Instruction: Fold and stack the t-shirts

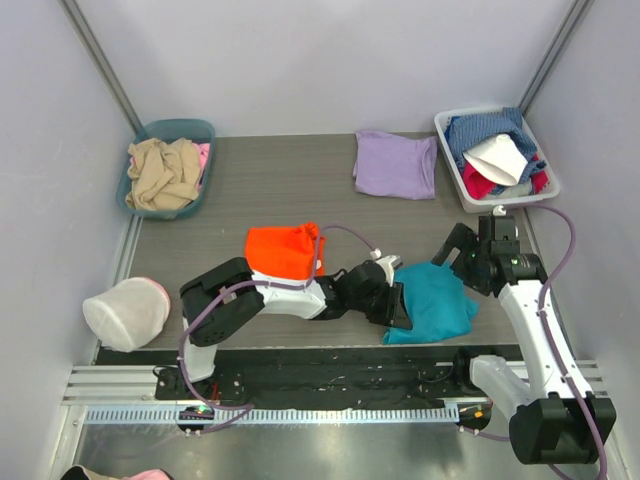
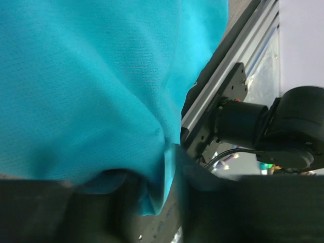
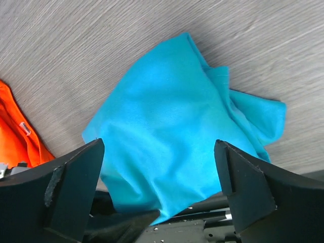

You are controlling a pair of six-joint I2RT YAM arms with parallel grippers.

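Note:
A crumpled teal t-shirt [image 1: 435, 300] lies near the table's front edge, right of centre. My left gripper [image 1: 398, 305] is at its left edge. In the left wrist view the teal t-shirt [image 2: 91, 81] fills the frame, and a fold of it hangs loosely in the narrow gap of my left gripper [image 2: 159, 212], whose jaws are slightly apart. My right gripper [image 1: 455, 248] hovers open over the shirt's far right side; the right wrist view shows my right gripper [image 3: 159, 152] spread wide above the teal t-shirt [image 3: 172, 126]. The orange t-shirt [image 1: 283, 250] lies on the table just behind my left arm. A folded lavender t-shirt [image 1: 395, 163] lies at the back.
A teal basket [image 1: 200, 130] holding beige cloth stands at the back left. A white bin [image 1: 447, 150] of mixed clothes is at the back right. A white mesh bag [image 1: 125, 312] sits at the front left. The metal rail [image 1: 300, 385] runs along the front edge.

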